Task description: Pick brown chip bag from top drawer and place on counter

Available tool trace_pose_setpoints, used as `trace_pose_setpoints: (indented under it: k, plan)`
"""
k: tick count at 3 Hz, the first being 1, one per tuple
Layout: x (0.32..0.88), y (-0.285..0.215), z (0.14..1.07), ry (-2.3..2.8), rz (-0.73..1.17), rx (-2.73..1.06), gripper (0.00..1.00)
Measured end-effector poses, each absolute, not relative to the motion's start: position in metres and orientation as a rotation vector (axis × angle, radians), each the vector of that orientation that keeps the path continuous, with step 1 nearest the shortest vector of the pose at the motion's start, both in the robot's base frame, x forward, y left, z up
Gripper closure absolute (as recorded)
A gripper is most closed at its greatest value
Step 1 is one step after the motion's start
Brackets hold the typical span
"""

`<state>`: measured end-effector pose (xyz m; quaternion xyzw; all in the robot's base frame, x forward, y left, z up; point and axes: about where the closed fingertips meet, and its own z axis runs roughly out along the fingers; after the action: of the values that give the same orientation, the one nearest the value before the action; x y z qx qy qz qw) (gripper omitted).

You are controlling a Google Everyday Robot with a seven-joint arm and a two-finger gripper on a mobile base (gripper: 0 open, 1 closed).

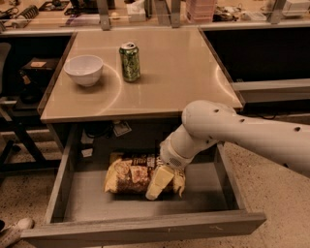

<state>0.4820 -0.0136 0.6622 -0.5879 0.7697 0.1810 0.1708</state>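
Observation:
The brown chip bag (131, 174) lies flat in the open top drawer (145, 227), near the middle of its grey bottom, with a pale yellow end to the left. My gripper (167, 181) reaches down into the drawer from the right and sits at the right end of the bag, leaving its yellow right tip in view. My white arm (242, 131) crosses over the drawer's right side. The beige counter (169, 72) is just above the drawer.
A white bowl (84, 69) and a green can (130, 61) stand on the left half of the counter. A cluttered bench (145, 9) runs along the back. A dark cart (29, 77) stands to the left. A shoe (14, 227) lies on the floor.

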Motion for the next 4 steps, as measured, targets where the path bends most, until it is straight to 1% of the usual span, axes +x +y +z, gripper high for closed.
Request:
trace_pose_setpoints:
  k: [2, 4]
  plan:
    - [0.499, -0.014, 0.637, 2.202, 0.547, -1.606, 0.0]
    - [0.497, -0.013, 0.598, 2.237, 0.605, -1.629, 0.0]
